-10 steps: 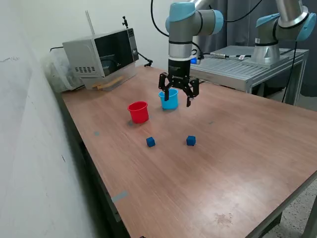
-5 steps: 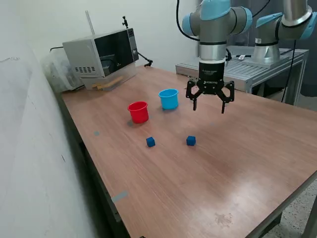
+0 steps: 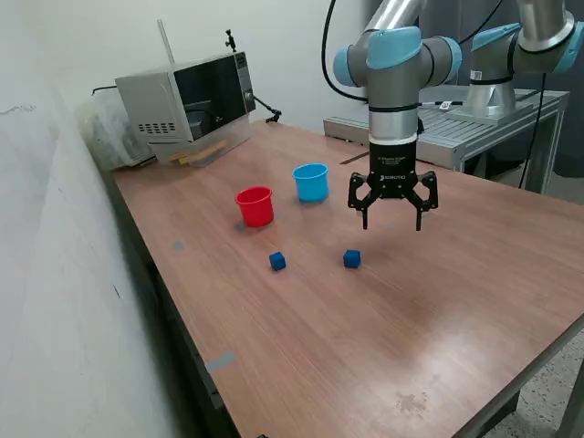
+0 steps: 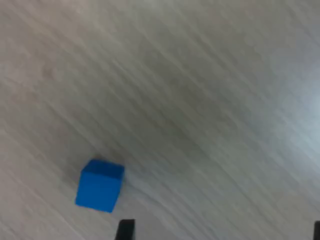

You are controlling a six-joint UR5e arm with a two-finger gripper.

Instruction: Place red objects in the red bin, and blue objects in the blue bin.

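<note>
Tool (image 3: 393, 215): we log it moved off the light blue plastic cup (image 3: 311, 182), lower now, jaws spread and empty, hovering near one small dark blue cube (image 3: 352, 259) on the wooden desk (image 3: 438, 301). Second dark blue cube (image 3: 277, 262) lies near the red plastic cup (image 3: 255, 205). We judge blue sorting begins.

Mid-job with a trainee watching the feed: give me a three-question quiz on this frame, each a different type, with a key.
1. True or false: the gripper is holding a blue cube.
2. How many blue cubes lie on the wooden table?
3. Multiple choice: which cup stands nearer the microwave? A) the red cup B) the light blue cup

Key:
1. False: its fingers are spread and empty above the table.
2. Two: one toward the exterior view's left, one nearer the gripper, also seen in the wrist view.
3. A
</note>
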